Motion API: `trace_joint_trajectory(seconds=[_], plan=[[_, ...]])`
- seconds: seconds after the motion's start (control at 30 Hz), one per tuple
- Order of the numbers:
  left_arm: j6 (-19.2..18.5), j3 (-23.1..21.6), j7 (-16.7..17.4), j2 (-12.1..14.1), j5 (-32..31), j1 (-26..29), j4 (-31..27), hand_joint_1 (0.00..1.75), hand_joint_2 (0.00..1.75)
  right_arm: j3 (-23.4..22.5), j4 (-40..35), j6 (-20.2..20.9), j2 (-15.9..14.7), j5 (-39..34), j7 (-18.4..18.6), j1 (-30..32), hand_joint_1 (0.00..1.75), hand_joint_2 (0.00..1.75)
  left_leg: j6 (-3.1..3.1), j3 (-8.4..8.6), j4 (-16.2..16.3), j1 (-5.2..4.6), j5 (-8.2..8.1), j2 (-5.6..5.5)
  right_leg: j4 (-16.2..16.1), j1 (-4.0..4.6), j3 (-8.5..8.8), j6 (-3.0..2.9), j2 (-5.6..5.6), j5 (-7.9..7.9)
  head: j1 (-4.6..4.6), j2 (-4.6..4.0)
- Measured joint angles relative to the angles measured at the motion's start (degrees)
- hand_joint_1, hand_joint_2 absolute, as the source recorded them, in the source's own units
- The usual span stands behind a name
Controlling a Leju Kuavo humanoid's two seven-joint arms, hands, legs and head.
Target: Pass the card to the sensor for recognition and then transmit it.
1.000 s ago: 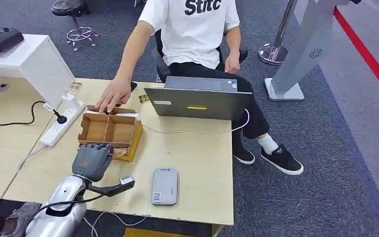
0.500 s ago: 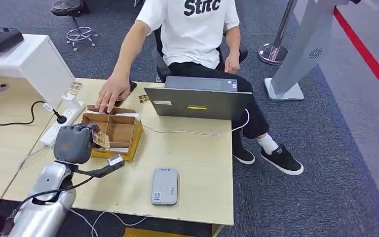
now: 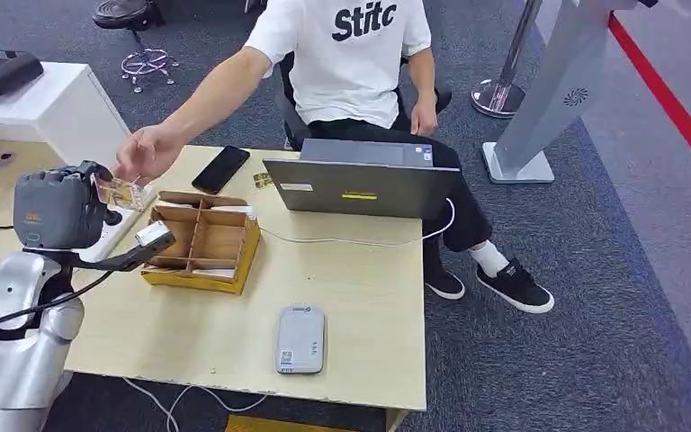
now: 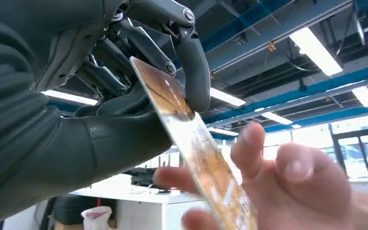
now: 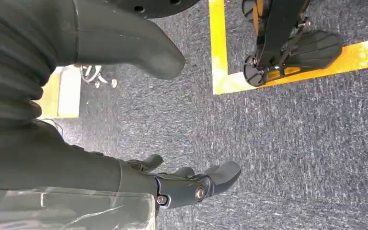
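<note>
Pinching card (image 4: 182,127), left hand (image 3: 54,209) raised; person's hand (image 3: 147,153) touching card.

White short-sleeved T-shirt (image 3: 360,54) of seated person: black letters "Stitc" across chest, upper part cut by picture edge. Small grey flat rectangular device (image 3: 300,338) on light wooden table (image 3: 360,306): tiny marks and small labels, too small to read. Grey open laptop (image 3: 360,184): yellow sticker and white sticker on lid back, text not legible. Glossy translucent card with brown-orange print (image 4: 191,143): blurred print, nothing readable.
</note>
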Motion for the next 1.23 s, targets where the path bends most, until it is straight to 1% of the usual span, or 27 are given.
trace_joint_trajectory(seconds=[0.07, 0.13, 0.4, 0.43, 0.47, 0.5, 0.53, 0.9, 0.93, 0.97, 1.0, 1.03, 1.07, 1.1, 1.13, 1.17, 1.2, 1.23], plan=[[0.2, 0.2, -0.4, 0.0, 0.5, 0.0, 0.0, 1.75, 1.75, 0.0, 0.0, 0.0, 0.0, 0.0, 0.0, 0.0, 0.0, 1.75, 0.0, 0.0, 0.0, 0.0, 0.0, -0.01, 0.0, 0.0, 0.0, 0.0, -0.01, 0.0, 0.0, 0.0], [0.2, 0.2, -0.7, 0.0, 1.0, 0.0, 0.0, 0.38, 1.75, 0.0, 0.0, 0.0, 0.0, 0.1, 0.0, -0.1, 0.0, 1.75, 0.0, 0.0, 0.0, 0.0, 0.0, 0.0, 0.0, 0.0, 0.0, 0.0, -0.01, 0.01, 0.0, 0.0], [0.1, 0.3, -0.7, 0.0, 1.1, 0.0, 0.0, 0.38, 1.75, 0.0, 0.0, 0.0, 0.0, 0.1, 0.0, 0.0, 0.0, 1.75, 0.0, 0.0, 0.0, 0.0, 0.0, 0.0, 0.0, 0.0, 0.0, 0.0, -0.01, 0.01, -0.02, 0.0], [0.2, 0.3, -1.1, 0.0, 1.7, 0.1, 0.0, 0.38, 1.75, 0.0, 0.0, 0.0, 0.0, 0.2, 0.0, 0.0, 0.0, 1.75, 0.0, 0.0, 0.0, 0.0, 0.0, 0.0, 0.0, 0.0, 0.0, 0.0, 0.0, 0.01, 0.0, 0.0], [0.2, 0.4, -1.2, 0.0, 1.9, 0.1, 0.0, 0.09, 1.75, 0.0, 0.0, 0.0, 0.0, 0.2, 0.0, 0.0, 0.0, 1.75, 0.0, 0.0, 0.0, 0.0, 0.0, -0.01, 0.0, 0.0, 0.0, 0.0, -0.01, 0.01, 0.0, 0.0], [0.2, 0.4, -1.2, 0.0, 2.0, 0.1, 0.0, 0.09, 1.75, 0.0, 0.0, 0.0, 0.0, 0.2, 0.0, 0.0, 0.0, 1.75, 0.0, 0.0, 0.0, 0.0, 0.0, -0.01, 0.0, 0.0, 0.0, 0.0, -0.01, 0.01, 0.0, 0.0], [0.2, 0.6, -1.2, 0.0, 2.0, 0.2, 0.0, 0.0, 1.75, 0.0, 0.0, 0.0, 0.0, 0.2, 0.1, 0.0, 0.0, 1.75, 0.0, 0.0, 0.0, 0.0, 0.0, -0.01, 0.0, 0.0, 0.0, 0.0, -0.01, 0.01, 0.0, 0.0], [0.4, 1.1, -1.3, 0.0, 2.2, 0.6, 0.0, 0.0, 1.75, -0.1, 0.0, 0.0, 0.0, 0.6, 0.7, 0.0, 0.0, 1.75, 0.0, 0.0, 0.0, 0.0, 0.0, -0.01, 0.0, 0.0, 0.0, 0.0, -0.01, 0.01, 0.0, 0.0], [1.5, 1.2, -2.5, -0.1, 3.7, 0.9, -0.1, 0.0, 1.75, -0.1, 0.0, 0.0, 0.0, 0.6, 0.7, 0.0, 0.0, 1.75, 0.0, -0.02, 0.0, 0.0, 0.0, 0.0, 0.0, 0.0, 0.02, 0.0, 0.0, 0.01, 0.0, 0.0], [4.2, 2.0, -6.3, -1.5, 7.8, 2.4, -1.6, 0.0, 1.75, -0.1, 0.0, -0.1, 0.0, 0.5, 0.7, -0.1, 0.0, 1.75, 0.0, -0.02, 0.0, -0.02, -0.01, 0.06, 0.0, -0.01, 0.03, -0.01, 0.09, 0.02, 0.0, 0.0], [6.8, 4.4, -10.9, -4.0, 14.5, 4.9, -4.7, 0.0, 1.75, -0.3, 0.0, -0.3, 0.0, 0.1, 0.5, 0.0, 0.0, 1.75, 0.01, 0.02, 0.0, -0.08, -0.06, 0.15, 0.0, -0.07, 0.02, 0.0, 0.2, 0.01, -0.11, 0.0], [9.7, 7.1, -19.7, -6.7, 23.6, 8.1, -8.3, 0.0, 1.75, -0.6, 0.0, -0.6, 0.0, -0.1, 0.5, 0.1, 0.0, 1.75, 0.06, 0.05, 0.0, -0.12, -0.13, 0.3, 0.0, -0.09, 0.04, 0.02, 0.36, -0.01, -0.22, 0.0], [10.7, 9.8, -26.1, -10.2, 33.5, 11.8, -11.5, 0.0, 1.75, -0.7, 0.0, -0.9, 0.0, -0.4, 0.6, 0.2, 0.0, 1.75, 0.08, 0.08, 0.0, -0.12, -0.21, 0.42, 0.0, -0.1, 0.03, 0.09, 0.49, -0.07, -0.17, 0.0], [10.9, 11.6, -31.3, -13.1, 45.3, 15.7, -15.1, 0.0, 1.75, -1.1, 0.0, -1.3, 0.1, -0.6, 0.6, 0.3, 0.0, 1.75, 0.15, 0.09, 0.0, -0.14, -0.31, 0.59, -0.1, -0.11, -0.01, 0.09, 0.65, -0.08, 0.15, 0.0], [10.8, 13.1, -32.7, -14.5, 53.0, 19.5, -17.6, 0.0, 1.75, -1.5, 0.0, -1.5, 0.1, -0.9, 0.5, 0.4, 0.0, 1.75, 0.17, 0.09, 0.0, -0.14, -0.41, 0.75, -0.1, -0.11, -0.04, 0.12, 0.79, -0.11, 0.15, 0.0], [8.9, 15.6, -33.3, -17.0, 62.0, 22.6, -20.9, 0.0, 1.75, -2.0, 0.0, -2.1, 0.1, -1.4, 0.4, 0.6, 0.0, 1.75, 0.17, 0.09, 0.0, -0.14, -0.5, 0.77, -0.1, -0.11, -0.06, 0.12, 0.79, -0.14, 0.13, 0.0], [5.6, 19.1, -33.5, -19.1, 69.8, 24.8, -22.8, 0.0, 1.75, -2.4, 0.0, -2.4, 0.2, -1.8, 0.1, 0.9, 0.0, 1.75, 0.23, 0.07, 0.0, -0.16, -0.55, 0.71, -0.1, -0.12, -0.05, 0.3, 0.74, -0.27, 0.11, 0.0], [-0.2, 24.3, -33.7, -22.4, 75.4, 25.8, -22.9, 0.0, 1.75, -2.9, 0.0, -2.9, 0.2, -2.1, -0.1, 1.2, 0.0, 1.75, 0.28, 0.02, 0.0, -0.18, -0.57, 0.49, -0.1, -0.14, 0.05, 0.34, 0.51, -0.35, 0.02, 0.0]])
